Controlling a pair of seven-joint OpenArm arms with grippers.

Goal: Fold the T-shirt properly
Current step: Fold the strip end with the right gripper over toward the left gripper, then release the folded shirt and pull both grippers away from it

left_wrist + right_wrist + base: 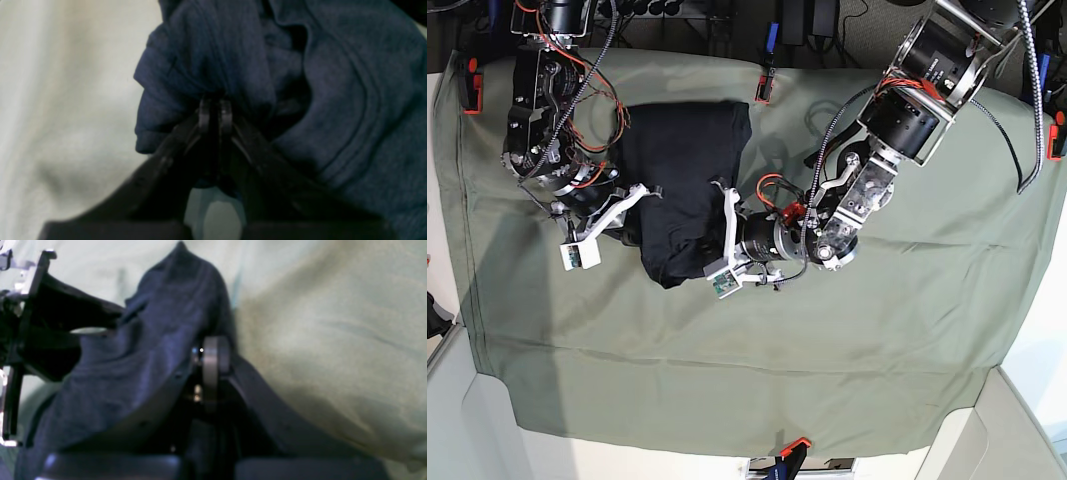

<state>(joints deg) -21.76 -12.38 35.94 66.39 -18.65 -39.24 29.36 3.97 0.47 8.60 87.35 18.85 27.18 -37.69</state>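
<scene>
With both jaws pinched on the T-shirt [682, 170], left gripper [215, 100] and right gripper [208, 351] hold its near edge, likely to carry a fold over the green sheet [877, 330].

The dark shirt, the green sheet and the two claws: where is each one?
T-shirt [682, 150], base view, flat top panel.
Green sheet [877, 330], base view, bare stretch.
Left gripper [215, 111], left wrist view, fingertips pinching fabric.
Right gripper [213, 355], right wrist view, shut tips.
</scene>
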